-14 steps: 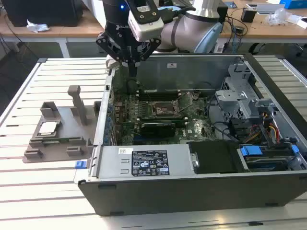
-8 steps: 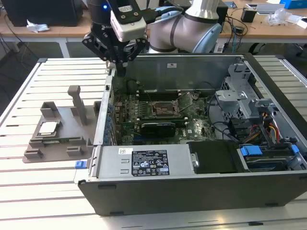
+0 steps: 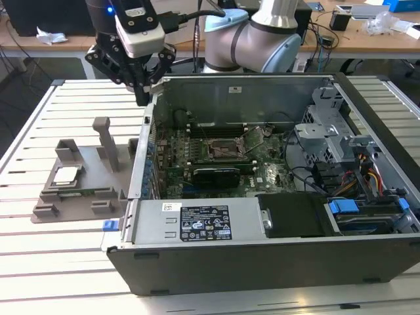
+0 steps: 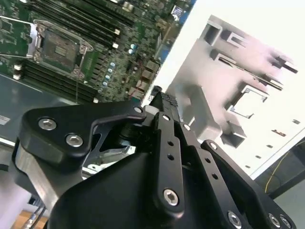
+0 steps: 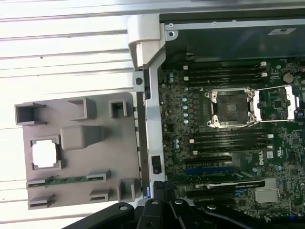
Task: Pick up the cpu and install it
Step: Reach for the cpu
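The black gripper (image 4: 164,99), fingers pressed together, fills the foreground, its tip lying between the green motherboard (image 4: 124,57), where a square socket (image 4: 59,47) sits among long dark memory slots (image 4: 71,76), and the blurred grey holder (image 4: 224,90).

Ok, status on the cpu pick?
Gripper over the case wall, jaws shut, empty. cpu seated in the grey holder, untouched. Motherboard socket open, bare.
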Robot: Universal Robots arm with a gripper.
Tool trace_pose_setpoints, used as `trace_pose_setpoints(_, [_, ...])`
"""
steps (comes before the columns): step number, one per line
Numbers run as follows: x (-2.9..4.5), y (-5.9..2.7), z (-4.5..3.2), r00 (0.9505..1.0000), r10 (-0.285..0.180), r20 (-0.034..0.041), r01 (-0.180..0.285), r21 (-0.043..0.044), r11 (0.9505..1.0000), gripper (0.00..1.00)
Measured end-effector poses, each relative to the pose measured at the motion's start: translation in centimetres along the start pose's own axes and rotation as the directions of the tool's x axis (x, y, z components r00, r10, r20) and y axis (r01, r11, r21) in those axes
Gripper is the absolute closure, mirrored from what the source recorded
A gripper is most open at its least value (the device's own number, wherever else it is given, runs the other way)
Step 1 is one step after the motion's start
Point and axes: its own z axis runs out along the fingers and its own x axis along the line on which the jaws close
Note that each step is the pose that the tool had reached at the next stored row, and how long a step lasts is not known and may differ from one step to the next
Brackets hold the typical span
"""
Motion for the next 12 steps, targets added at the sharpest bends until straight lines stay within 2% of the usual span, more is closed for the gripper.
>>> trace_pose_setpoints(4, [1.49,-0.11,-0.03,1.0000,0.000,0.0000,0.000,0.0000,1.0000,0.89])
trace_pose_setpoints(5, [2.32,-0.17,-0.04,1.0000,0.000,0.0000,0.000,0.0000,1.0000,0.89])
trace_pose_setpoints(7, [3.43,-0.26,-0.07,1.0000,0.000,-0.0001,0.000,0.0001,1.0000,0.89])
trace_pose_setpoints(12, [4.63,-0.34,-0.08,1.0000,0.000,0.0000,0.000,0.0000,1.0000,0.89])
